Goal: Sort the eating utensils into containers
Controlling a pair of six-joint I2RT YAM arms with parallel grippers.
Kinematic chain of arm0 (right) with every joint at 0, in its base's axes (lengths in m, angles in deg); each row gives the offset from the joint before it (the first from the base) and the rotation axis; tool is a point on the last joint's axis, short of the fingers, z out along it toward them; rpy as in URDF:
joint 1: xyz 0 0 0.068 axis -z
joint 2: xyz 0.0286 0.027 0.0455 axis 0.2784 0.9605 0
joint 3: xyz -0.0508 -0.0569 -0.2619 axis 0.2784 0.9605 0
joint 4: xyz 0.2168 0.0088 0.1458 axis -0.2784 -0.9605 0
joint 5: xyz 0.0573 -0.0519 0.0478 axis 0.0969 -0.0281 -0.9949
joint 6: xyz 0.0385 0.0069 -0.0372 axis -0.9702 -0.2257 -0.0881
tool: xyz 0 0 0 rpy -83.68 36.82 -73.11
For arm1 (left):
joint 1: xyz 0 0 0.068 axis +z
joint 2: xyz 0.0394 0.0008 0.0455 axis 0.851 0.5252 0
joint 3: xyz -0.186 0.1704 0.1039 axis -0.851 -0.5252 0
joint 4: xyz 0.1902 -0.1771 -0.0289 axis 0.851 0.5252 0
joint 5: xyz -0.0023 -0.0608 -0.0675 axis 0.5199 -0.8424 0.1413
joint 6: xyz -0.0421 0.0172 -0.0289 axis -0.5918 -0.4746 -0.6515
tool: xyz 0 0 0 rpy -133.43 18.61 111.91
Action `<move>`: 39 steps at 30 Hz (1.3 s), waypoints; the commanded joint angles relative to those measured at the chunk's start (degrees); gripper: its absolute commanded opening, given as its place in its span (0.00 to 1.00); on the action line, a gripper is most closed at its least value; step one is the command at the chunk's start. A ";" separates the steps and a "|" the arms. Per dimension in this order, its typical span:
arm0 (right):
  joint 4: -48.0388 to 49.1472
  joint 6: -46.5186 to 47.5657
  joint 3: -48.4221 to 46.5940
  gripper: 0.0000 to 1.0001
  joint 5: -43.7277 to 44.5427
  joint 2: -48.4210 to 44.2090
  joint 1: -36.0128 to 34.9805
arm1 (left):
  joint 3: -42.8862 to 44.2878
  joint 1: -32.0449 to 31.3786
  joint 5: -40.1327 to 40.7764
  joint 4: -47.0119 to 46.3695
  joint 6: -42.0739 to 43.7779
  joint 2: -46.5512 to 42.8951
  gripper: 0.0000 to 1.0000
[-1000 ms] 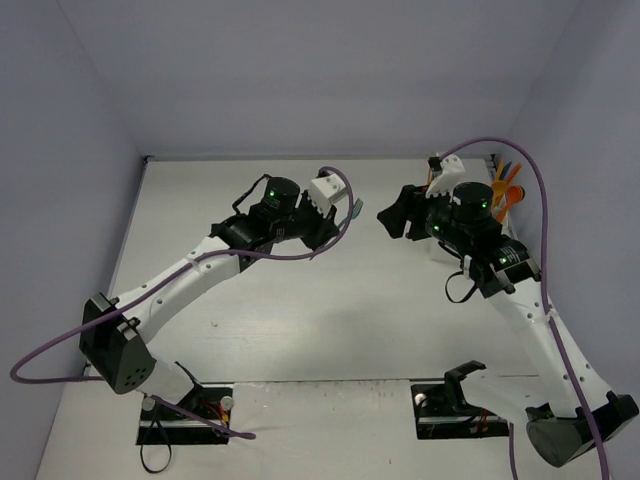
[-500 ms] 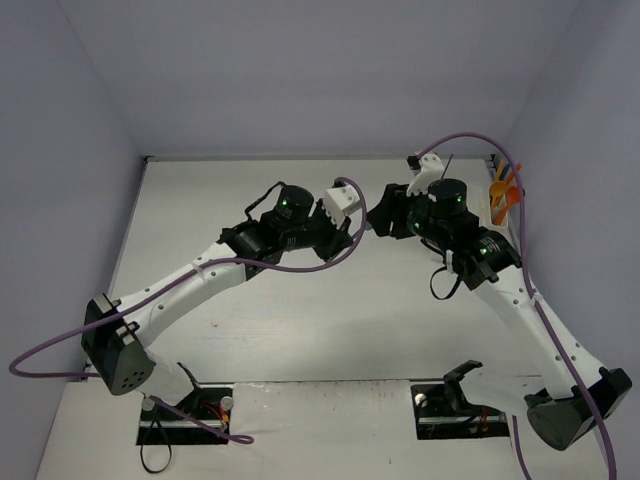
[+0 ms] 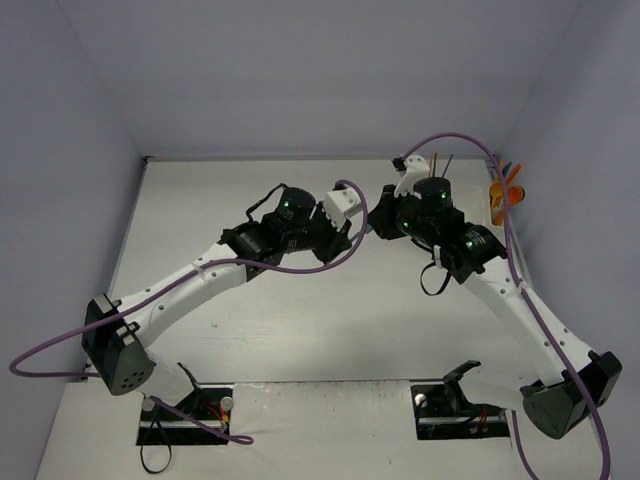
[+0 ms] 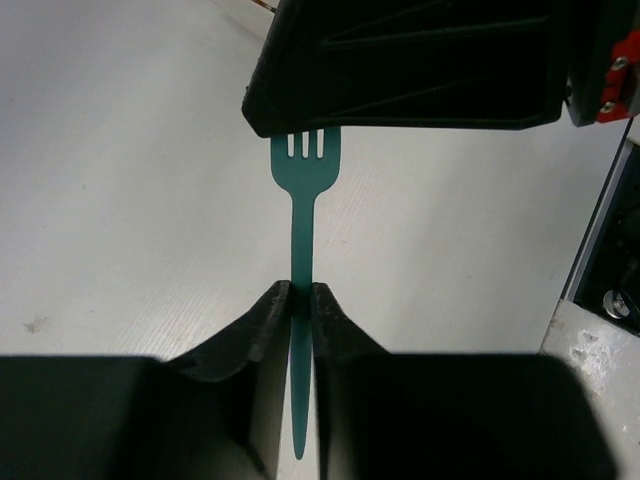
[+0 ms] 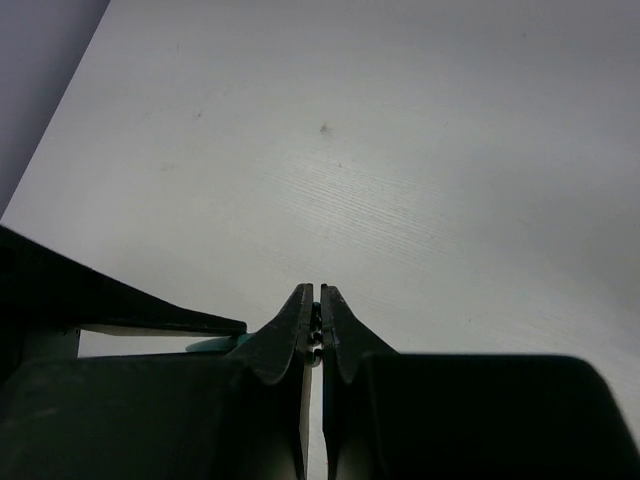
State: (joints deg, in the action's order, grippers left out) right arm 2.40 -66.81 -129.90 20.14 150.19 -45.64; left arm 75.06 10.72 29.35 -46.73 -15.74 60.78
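Mid-tabletop (image 3: 300, 330), both arms reaching inward, tips almost meeting. Clamped in the left gripper (image 4: 300, 292): a teal fork (image 4: 303, 190), jaws closed tight on the lower part of its handle. Handle end poking out behind the jaws toward the wrist camera, tines pointing away. Tine tips tucked beneath the black body of the right gripper (image 5: 314, 292), touching it or just beside it; cannot tell which. From the right wrist, right jaws drawn together to a thin slit, hanging over bare tabletop; cannot tell whether anything is pinched between them. In that same view, a sliver of teal low on the left, wedged among dark gripper shapes. At the far right edge, well apart from both grippers, a bunch of orange utensils (image 3: 510, 190) standing upright, with whatever holds them too hidden to make out.
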 commanded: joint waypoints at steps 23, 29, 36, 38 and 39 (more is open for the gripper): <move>17.74 35.64 -8.88 0.00 44.13 7.02 11.27 | -22.80 25.09 39.09 6.46 -11.70 -29.70 0.95; 22.68 35.11 -6.07 0.00 43.09 10.32 13.21 | -31.14 25.45 48.38 3.14 -7.78 -39.66 0.97; 27.87 34.10 -2.82 0.00 41.49 13.52 14.53 | -36.16 25.53 50.60 -2.23 -5.53 -43.43 0.97; 28.46 33.27 -1.90 0.00 40.83 14.34 14.53 | -35.87 25.53 50.49 -2.17 -5.53 -42.41 0.97; 29.13 32.85 -1.18 0.00 40.81 14.56 14.53 | -35.68 25.53 50.34 -2.24 -5.53 -41.92 0.97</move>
State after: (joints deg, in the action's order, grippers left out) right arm 23.49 -32.62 -132.02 61.16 164.24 -31.59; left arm 37.23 35.95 77.43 -43.23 -22.94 17.15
